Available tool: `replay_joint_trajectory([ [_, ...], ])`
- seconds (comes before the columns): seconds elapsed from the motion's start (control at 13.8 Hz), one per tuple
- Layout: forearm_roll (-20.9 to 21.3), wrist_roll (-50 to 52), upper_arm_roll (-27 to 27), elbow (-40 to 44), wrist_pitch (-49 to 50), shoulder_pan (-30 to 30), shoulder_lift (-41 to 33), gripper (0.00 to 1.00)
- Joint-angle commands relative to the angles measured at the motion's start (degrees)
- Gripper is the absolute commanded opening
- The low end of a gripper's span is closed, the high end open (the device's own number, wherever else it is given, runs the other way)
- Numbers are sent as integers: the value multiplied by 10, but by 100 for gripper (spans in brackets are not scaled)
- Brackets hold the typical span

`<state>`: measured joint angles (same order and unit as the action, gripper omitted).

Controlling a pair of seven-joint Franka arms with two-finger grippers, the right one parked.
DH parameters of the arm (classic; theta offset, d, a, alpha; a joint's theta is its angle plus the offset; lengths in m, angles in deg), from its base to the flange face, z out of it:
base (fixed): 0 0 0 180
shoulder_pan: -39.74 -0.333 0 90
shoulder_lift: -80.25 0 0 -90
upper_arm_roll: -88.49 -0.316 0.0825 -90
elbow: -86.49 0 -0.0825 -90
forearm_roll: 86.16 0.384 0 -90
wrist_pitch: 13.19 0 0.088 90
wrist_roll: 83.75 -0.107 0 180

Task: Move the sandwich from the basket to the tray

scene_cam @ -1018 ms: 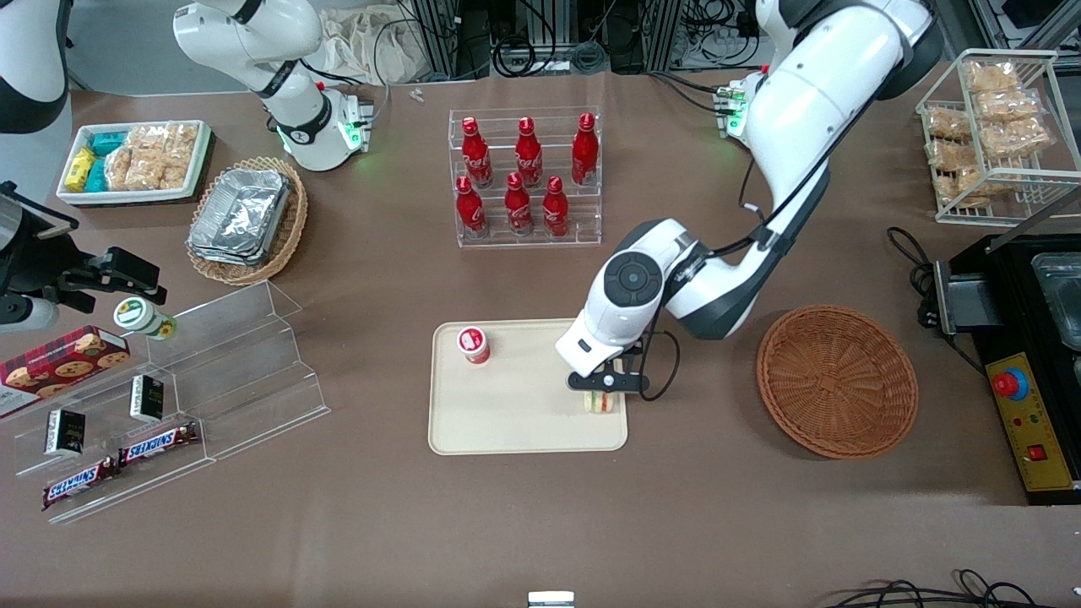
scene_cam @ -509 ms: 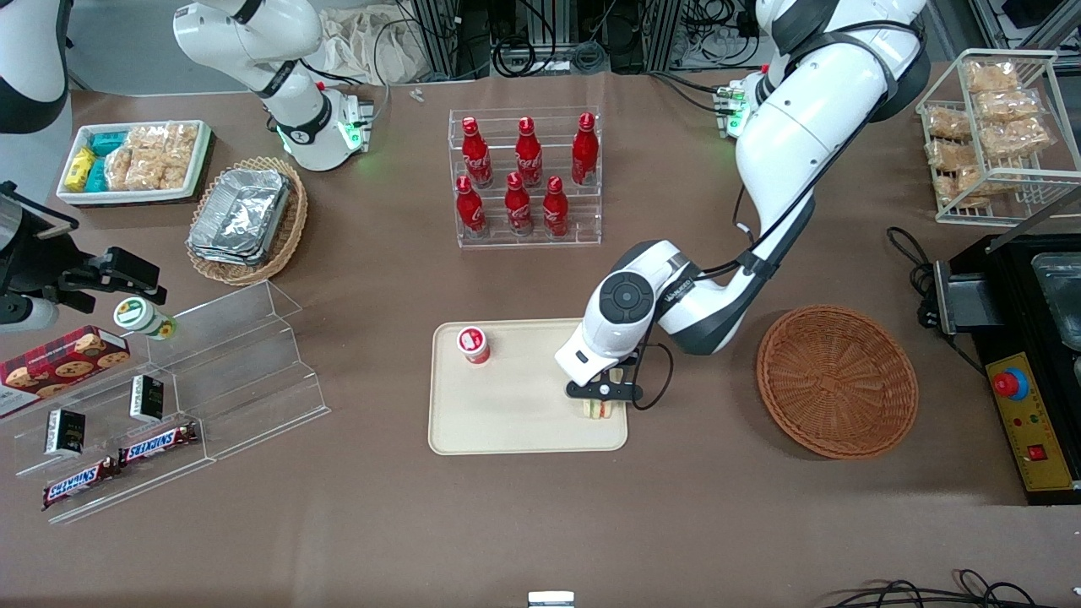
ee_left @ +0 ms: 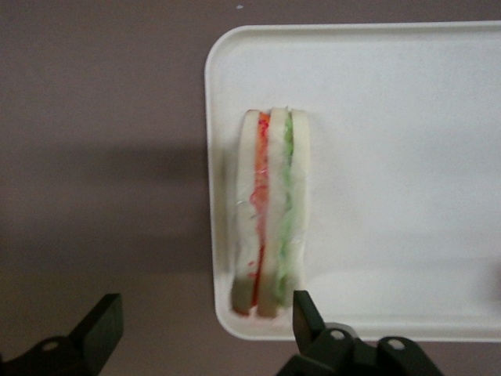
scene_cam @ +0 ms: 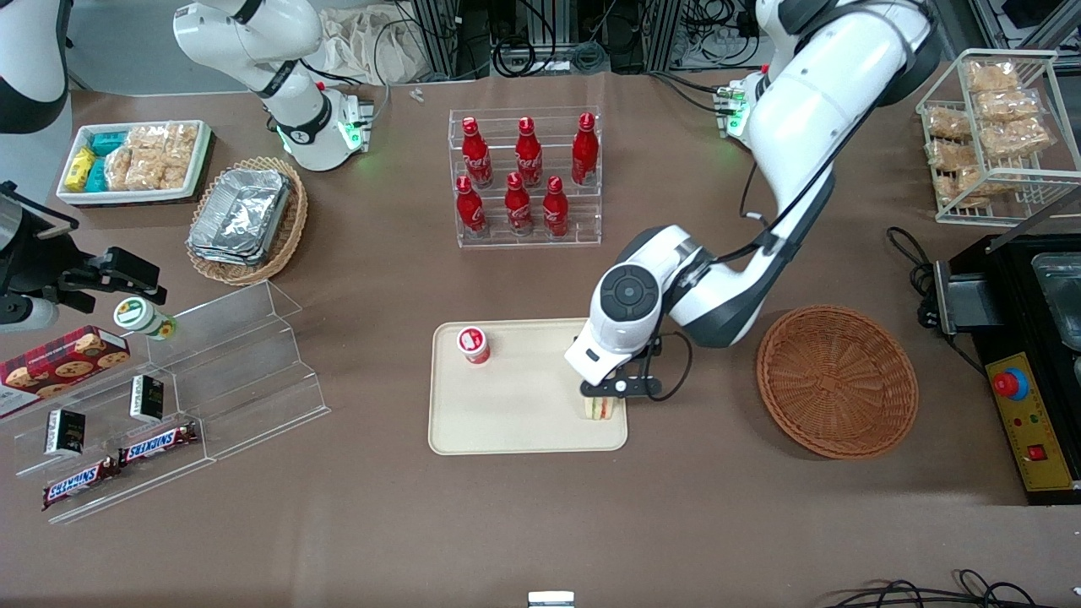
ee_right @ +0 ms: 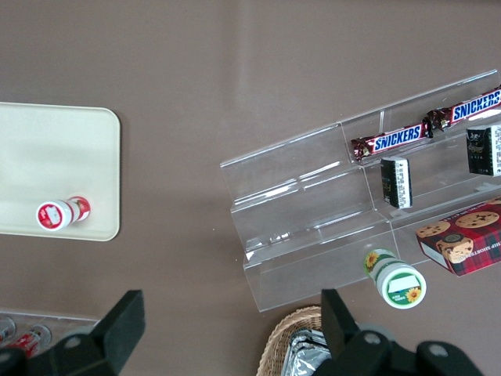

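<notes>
Sandwich (ee_left: 271, 244) lies on its edge inside the tray (scene_cam: 515, 422), close to the rim nearest the basket (scene_cam: 836, 380), which sits empty. Pincer (ee_left: 205, 325) hangs released above it, fingers spread clear of the bread. Recommended: withdraw straight up, no sideways drift, to avoid tipping the wedge over the rim onto the tabletop (scene_cam: 380, 523).

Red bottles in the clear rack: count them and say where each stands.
6. Upper step: three red bottles. Lower step, nearer the camera: three. None seems hidden. The gripper hangs open above the cream tray's sandwich.
</notes>
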<state>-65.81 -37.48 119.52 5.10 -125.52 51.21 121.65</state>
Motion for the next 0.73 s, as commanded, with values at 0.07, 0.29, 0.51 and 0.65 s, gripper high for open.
replay_joint_trajectory([
  [0.07, -80, -73, 1, -9, 106, -35, -103, 100],
  [0.29, -85, -140, 0, -9, 201, -73, -187, 100],
  [0.51, -80, -228, -1, -9, 256, -124, -255, 100],
  [0.65, -73, -244, -4, -9, 286, -143, -282, 100],
])
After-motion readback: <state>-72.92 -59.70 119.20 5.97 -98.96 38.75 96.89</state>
